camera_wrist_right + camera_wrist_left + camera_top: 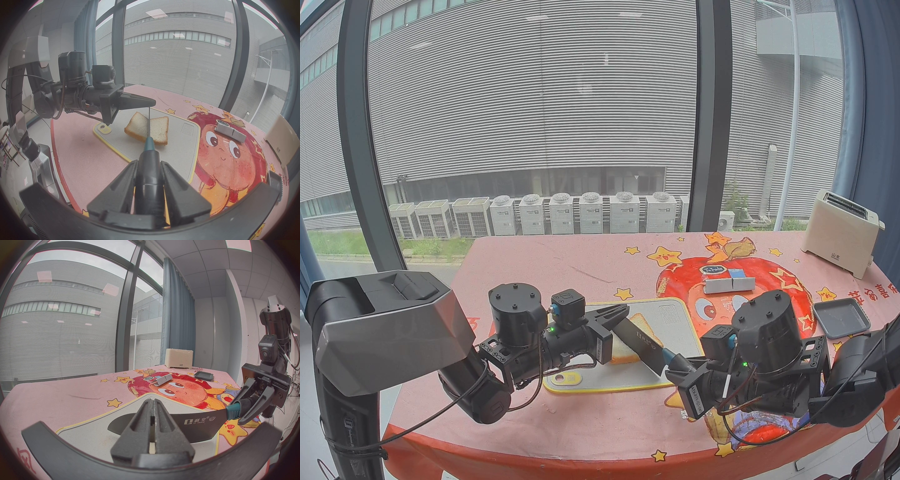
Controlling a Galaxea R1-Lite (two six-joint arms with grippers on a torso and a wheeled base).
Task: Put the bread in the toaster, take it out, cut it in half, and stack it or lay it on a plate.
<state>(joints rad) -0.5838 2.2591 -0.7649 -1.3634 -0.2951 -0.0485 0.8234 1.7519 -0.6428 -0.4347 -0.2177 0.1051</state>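
Observation:
A slice of bread [624, 353] [137, 126] lies on the white cutting board [675, 319] [178, 147]. My right gripper [674, 369] [149, 162] is shut on the teal handle of a knife [640, 347] [200, 421]. The dark blade stands on edge across the middle of the slice. My left gripper [622, 310] [151, 402] [150, 101] is shut, its tips at the blade's back near the far end. The blade hides whether the slice is parted. The cream toaster [842, 232] [178, 358] stands at the table's far right corner.
A small dark grey plate [841, 317] [203, 375] sits at the right, near the toaster. A grey knife rest with a blue piece [729, 284] [231, 132] lies beyond the board on the printed tablecloth. The table's front edge runs just below both arms.

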